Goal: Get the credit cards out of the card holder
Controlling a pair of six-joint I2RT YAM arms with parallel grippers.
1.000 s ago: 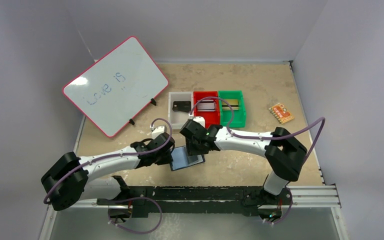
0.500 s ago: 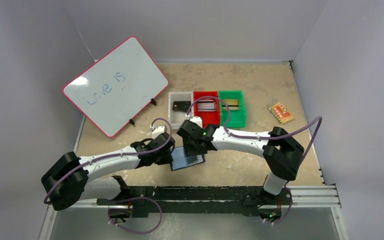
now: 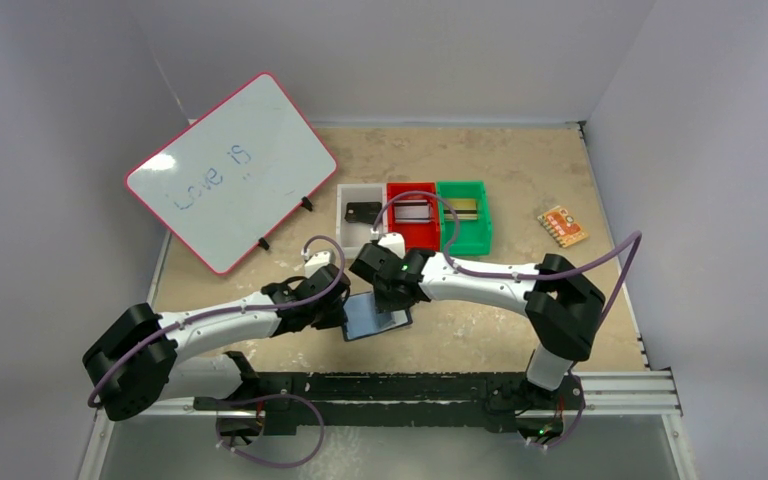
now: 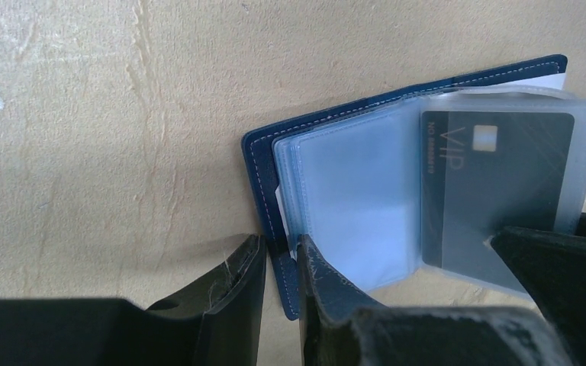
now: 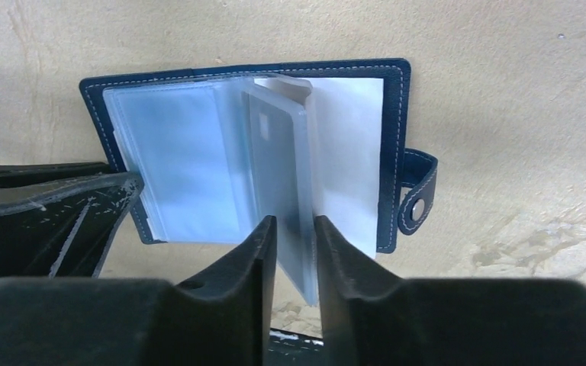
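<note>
Near middle of the table: the card holder [image 3: 375, 322] lies open and flat, with both arms working on it.
Right gripper [image 5: 294, 229]: jaws narrow, pinching one clear sleeve [image 5: 278, 168] that stands up from the pages, with a dark card [image 4: 496, 175] inside it.
Just changed: those jaws stood wider a second ago; they've come in on the sleeve, and the wrist has slid a touch left.
Meaning: I'd say the grab for the card is on, though nothing is pulled out yet.
Left gripper [image 4: 278, 255]: narrow too, clamped on the left edge of the navy cover, pinning it down.
Arms: both reach in low, wrists meeting over the holder.
Beyond: white, red and green bins [image 3: 415, 215] on the far side, each with something flat inside.
</note>
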